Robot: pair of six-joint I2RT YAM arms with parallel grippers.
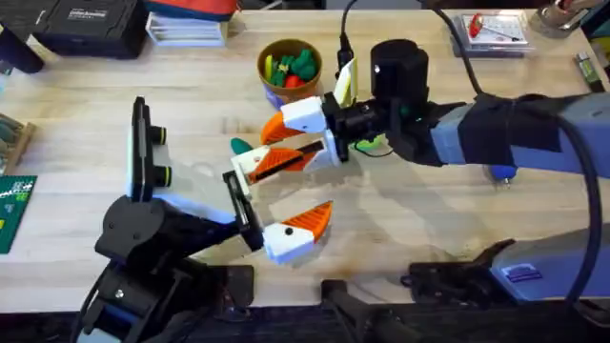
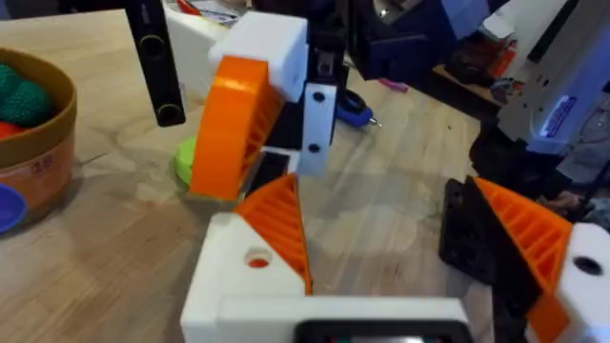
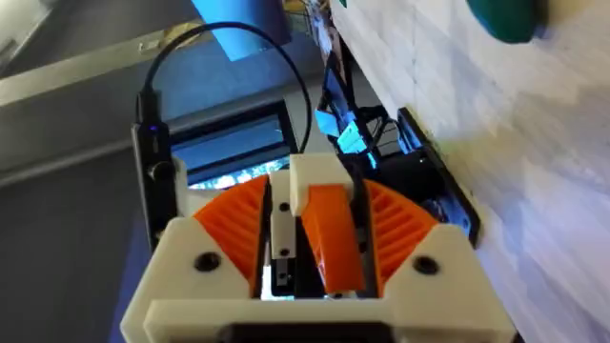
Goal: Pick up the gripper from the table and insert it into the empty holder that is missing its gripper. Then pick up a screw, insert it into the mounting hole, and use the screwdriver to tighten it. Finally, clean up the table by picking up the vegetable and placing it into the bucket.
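The orange gripper (image 3: 329, 240) sits between my right gripper's (image 1: 297, 139) ribbed pads, against the white holder (image 2: 246, 278) on my left arm. My right gripper (image 3: 319, 250) is half open around it. My left gripper (image 1: 320, 181) is open, its two fingers spread wide over the table (image 1: 400, 214). The dark teal vegetable (image 1: 238, 146) lies just beyond my left gripper's far finger, also seen as the vegetable (image 3: 510, 19) in the right wrist view. The ochre bucket (image 1: 265, 59) stands behind, holding toy food. The blue screwdriver (image 1: 501, 173) pokes out from under my right arm.
A bright green disc (image 1: 374, 144) lies under my right wrist. A black case (image 1: 86, 24) and papers sit at the back left, a green board (image 1: 13, 205) at the left edge, and a red-and-white card (image 1: 496, 27) at the back right.
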